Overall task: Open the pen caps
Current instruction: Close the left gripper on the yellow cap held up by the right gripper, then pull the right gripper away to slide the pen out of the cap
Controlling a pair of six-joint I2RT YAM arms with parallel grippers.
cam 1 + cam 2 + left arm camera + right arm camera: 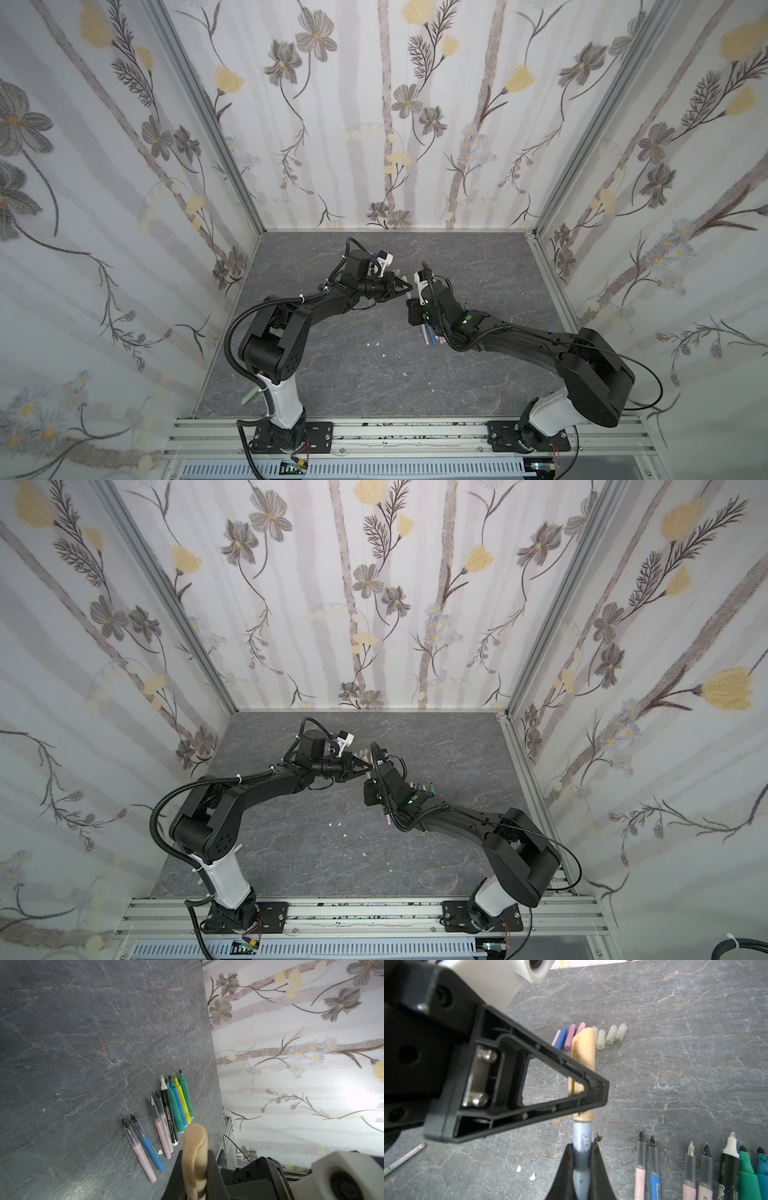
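My left end effector (593,1093) is pressed together on the tan cap (584,1053), its black fingers clamped across the cap's lower half. My right end effector (582,1147) is squeezed shut around the pale blue pen (582,1132) just below that cap. The cap's open end sits against the barrel, and I cannot tell whether it has come loose. Pen and cap are held between us above the grey surface (675,1064), touching nothing else.

In both top views we meet near the middle of the surface, my left arm reaching in from 8 o'clock and my right from 4 o'clock. At 12 o'clock from that meeting point lie the loose caps (601,1039), side by side in a row: pink, blue, purple, pink, then several translucent ones. At 5 o'clock, partly under my right arm, lie the uncapped pens (166,1118), nine side by side with bare tips: pink, blue, two more pink, a black-and-white one, then green, blue, yellow and green markers. A few white specks (372,344) lie at 7 o'clock.
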